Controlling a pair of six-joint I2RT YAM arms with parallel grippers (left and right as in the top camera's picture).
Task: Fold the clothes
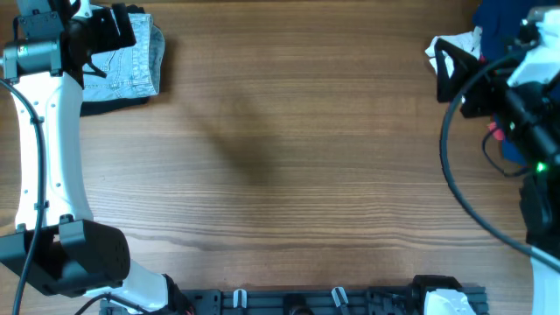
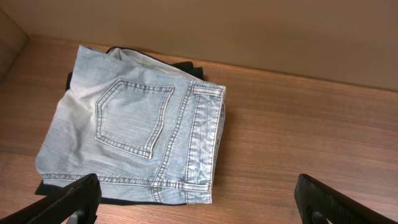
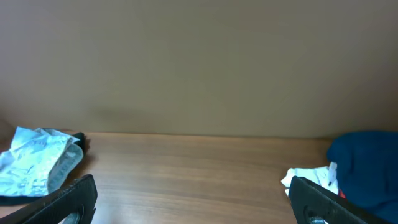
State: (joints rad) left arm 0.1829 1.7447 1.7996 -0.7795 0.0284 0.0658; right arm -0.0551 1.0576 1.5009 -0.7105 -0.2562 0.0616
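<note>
Looking down from overhead, the shorts [image 1: 131,63] sit folded in the far left corner of the table [image 1: 280,175], on top of a black garment [image 1: 114,105]. The left gripper [image 1: 118,31] hovers right over them. The right gripper [image 1: 451,74] is way across at the far right, near a navy garment [image 1: 503,22].

Left wrist cam: fingers spread wide with nothing between them. The shorts lie just ahead as a squarish stack, back pocket up, waistband along the right edge. Looks pretty much done to me. Denim's soft but fairly heavy, should hold a crease and not slide much. If it needs tidying I'd pinch the thick waistband or a hem, not the loose middle.

Right wrist cam: jaws wide apart too, and empty. Shorts are off to the left, navy heap and some white cloth [image 3: 308,177] to the right.
</note>
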